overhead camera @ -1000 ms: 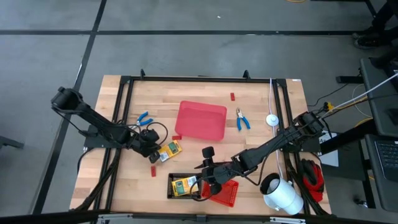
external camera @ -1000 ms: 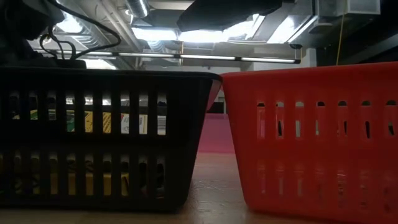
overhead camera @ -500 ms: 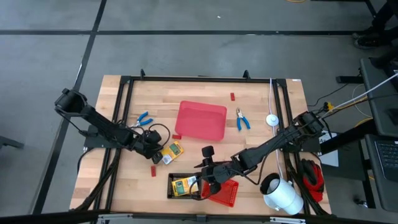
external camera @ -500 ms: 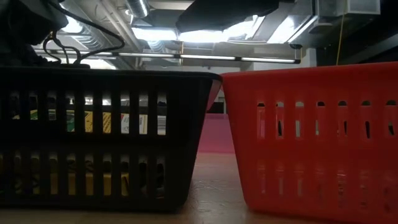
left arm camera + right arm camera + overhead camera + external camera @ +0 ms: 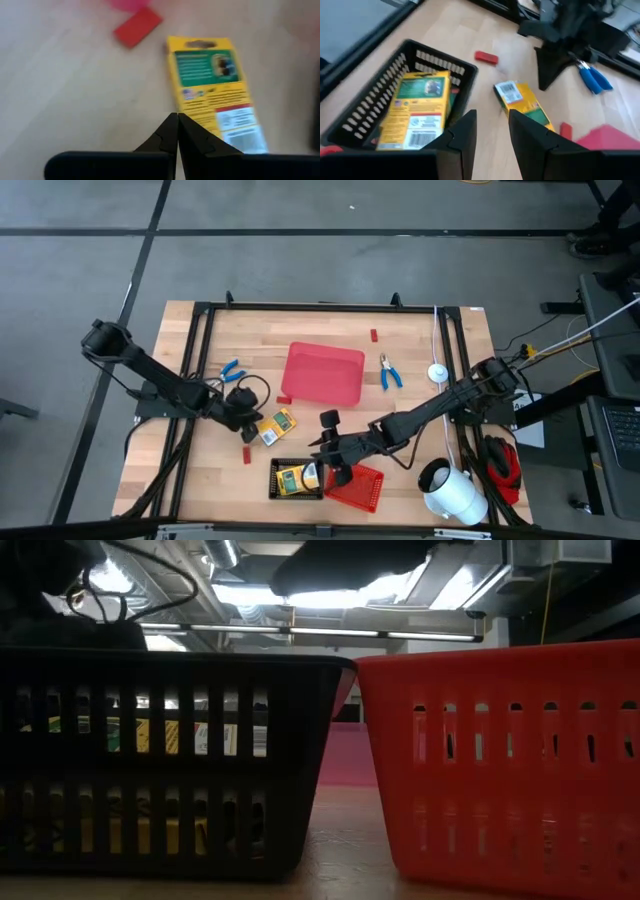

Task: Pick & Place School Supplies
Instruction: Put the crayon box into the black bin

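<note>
A wooden table point(image 5: 420, 340) seen from above, with two dark robot arms reaching in from either side. The left gripper point(image 5: 247, 412) hangs low near the table's middle-left, its fingers point(image 5: 170, 131) clenched together with nothing between them, tips just beside a flat yellow-and-green card box point(image 5: 273, 426) lying on the wood. A tiny red block point(image 5: 246, 455) lies near that box; another point(image 5: 375, 335) sits near the far edge. The right gripper point(image 5: 322, 463) is above the gap between a small black tray point(image 5: 283, 492) and a red mesh basket point(image 5: 358, 489) at the near edge, its fingers point(image 5: 462, 131) parted and empty. A second card box point(image 5: 293, 478) lies inside the black tray. A large red tray point(image 5: 323, 373) occupies the centre. One blue-handled plier tool point(image 5: 232, 369) lies left of it, another point(image 5: 390, 372) right of it. From table height, the two containers block nearly everything behind them.
</note>
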